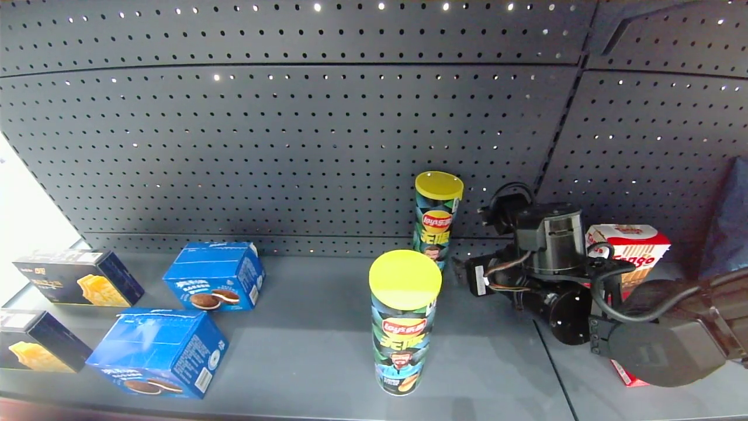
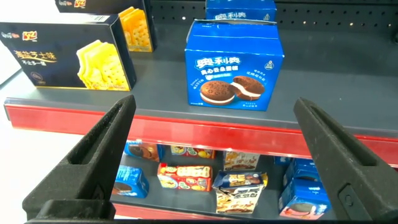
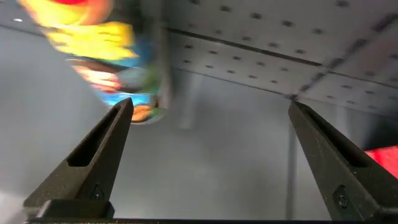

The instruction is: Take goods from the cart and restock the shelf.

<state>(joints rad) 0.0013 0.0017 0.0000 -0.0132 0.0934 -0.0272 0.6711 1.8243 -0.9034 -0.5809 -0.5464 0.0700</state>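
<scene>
Two tall chip cans with yellow lids stand on the grey shelf (image 1: pixel 304 351): one near the front (image 1: pixel 403 321), one at the back wall (image 1: pixel 437 219). My right arm (image 1: pixel 549 257) reaches in from the right, just beside the back can. My right gripper (image 3: pixel 208 106) is open with nothing between its fingers; a blurred chip can (image 3: pixel 118 68) shows by one fingertip. Out in front of the shelf edge, my left gripper (image 2: pixel 214 102) is open and empty, facing a blue cookie box (image 2: pixel 235 65).
Two blue cookie boxes (image 1: pixel 215 275) (image 1: pixel 158 354) and two dark cracker boxes (image 1: pixel 82 278) (image 1: pixel 35 348) stand at the left. A red-and-white wafer box (image 1: pixel 634 248) sits behind my right arm. The pegboard wall (image 1: pixel 292 146) closes the back. A lower shelf (image 2: pixel 186 177) holds several packs.
</scene>
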